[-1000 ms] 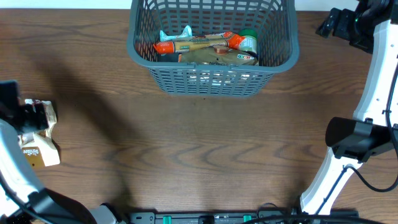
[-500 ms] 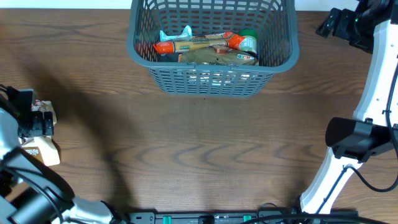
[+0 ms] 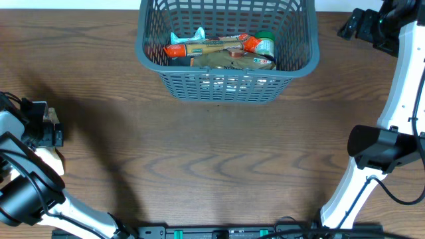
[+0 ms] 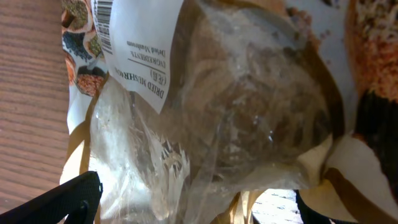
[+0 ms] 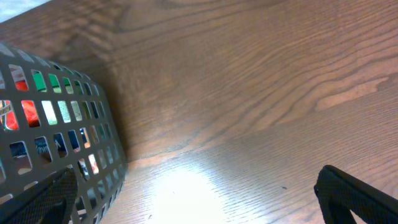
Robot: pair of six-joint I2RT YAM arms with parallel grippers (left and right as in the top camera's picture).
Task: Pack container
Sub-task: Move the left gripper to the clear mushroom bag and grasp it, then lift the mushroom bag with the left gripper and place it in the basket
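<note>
The container (image 3: 226, 86), a grey-blue lattice basket, stands at the table's far middle with several food packets (image 3: 222, 52) inside. At the far left edge lies a dried-mushroom packet (image 3: 51, 158), clear film with a white label. My left gripper (image 3: 44, 127) is low over it and open. In the left wrist view the packet (image 4: 236, 106) fills the frame, and the black fingertips (image 4: 68, 199) straddle its near end. My right gripper (image 3: 352, 26) hangs open to the right of the container, with nothing between its fingers. Its wrist view shows the container's wall (image 5: 62, 118) at the left.
The right arm's base and elbow (image 3: 378, 149) stand at the right edge. Bare brown wood (image 3: 212, 159) stretches between the left-hand packet and the container. A black rail (image 3: 226, 232) runs along the near edge.
My left gripper has come down and nearer over the mushroom packet, covering more of it. The right arm and the container have not moved.
</note>
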